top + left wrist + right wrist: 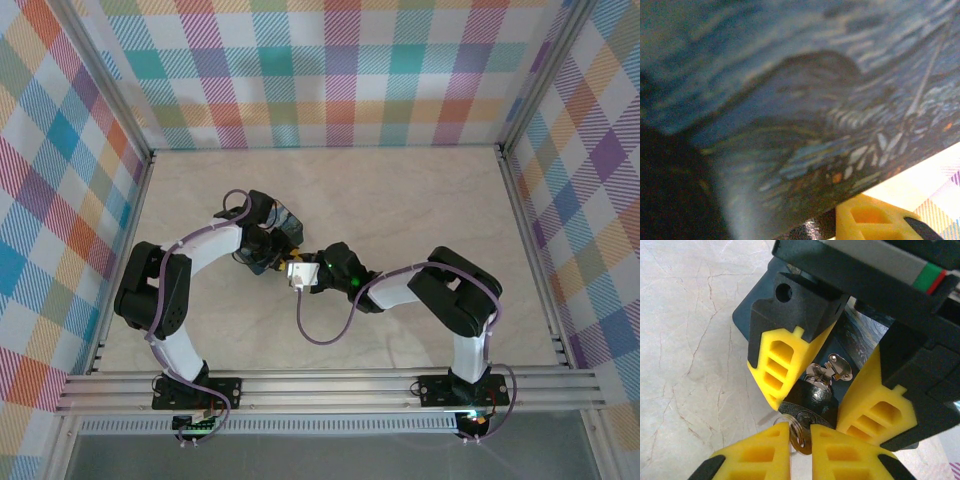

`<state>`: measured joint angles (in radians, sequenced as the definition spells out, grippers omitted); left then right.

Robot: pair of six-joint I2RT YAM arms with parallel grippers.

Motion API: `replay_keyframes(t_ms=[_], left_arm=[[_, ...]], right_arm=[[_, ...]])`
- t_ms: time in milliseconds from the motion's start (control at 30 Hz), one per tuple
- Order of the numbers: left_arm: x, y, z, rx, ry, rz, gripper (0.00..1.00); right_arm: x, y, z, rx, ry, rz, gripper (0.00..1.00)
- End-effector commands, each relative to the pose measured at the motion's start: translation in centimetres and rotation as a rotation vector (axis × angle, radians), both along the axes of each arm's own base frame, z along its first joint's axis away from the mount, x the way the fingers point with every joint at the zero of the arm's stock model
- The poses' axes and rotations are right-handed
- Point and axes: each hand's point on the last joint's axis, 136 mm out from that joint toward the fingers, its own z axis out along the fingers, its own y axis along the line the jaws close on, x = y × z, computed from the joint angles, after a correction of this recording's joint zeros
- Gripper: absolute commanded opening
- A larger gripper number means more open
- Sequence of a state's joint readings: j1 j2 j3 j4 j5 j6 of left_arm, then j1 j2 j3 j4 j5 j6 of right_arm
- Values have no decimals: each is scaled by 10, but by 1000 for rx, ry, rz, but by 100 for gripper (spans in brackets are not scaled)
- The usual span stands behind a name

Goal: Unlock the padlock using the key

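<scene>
Top: left gripper [268, 245] and right gripper [292, 265] meet nose to nose at the blue tin [285, 222] over the surface [400, 200]. Left wrist: the tin's painted face sits right against the lens, with one yellow finger [865, 220] just below its edge. Right wrist: the padlock [812, 400] is in front of the tin, between the left gripper's fingers, which are clamped on the padlock. The right gripper is pinched together on the key [799, 437], which touches the padlock's near end.

Blue tin box painted with starry-night swirls [790, 100], blurry up close, with little white and orange dabs. Under it is a pale marble-look tabletop [400, 200] with thin brownish veins. Pastel plaid wall panels [330, 70] on three sides, silver aluminium rails [330, 385] along the near edge.
</scene>
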<state>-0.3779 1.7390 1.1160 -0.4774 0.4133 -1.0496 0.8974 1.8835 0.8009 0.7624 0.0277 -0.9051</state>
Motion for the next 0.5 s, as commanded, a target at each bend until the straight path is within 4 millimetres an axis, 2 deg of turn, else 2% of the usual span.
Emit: replay_keyframes(t_ms=[0, 100, 300, 367, 467], left_arm=[[-33, -5, -7, -64, 154, -4, 11], [-33, -5, -6, -71, 151, -5, 11], [-35, -3, -6, -66, 149, 2, 10], [-35, -3, -8, -70, 146, 10, 10], [-35, -3, -9, -73, 148, 25, 10]], right_arm=[[6, 5, 0, 19, 17, -22, 13], [10, 1, 0, 33, 31, -57, 7], [7, -1, 13, 142, 230, -141, 0], [11, -5, 17, 218, 343, -237, 0], [17, -18, 10, 370, 527, -427, 0]])
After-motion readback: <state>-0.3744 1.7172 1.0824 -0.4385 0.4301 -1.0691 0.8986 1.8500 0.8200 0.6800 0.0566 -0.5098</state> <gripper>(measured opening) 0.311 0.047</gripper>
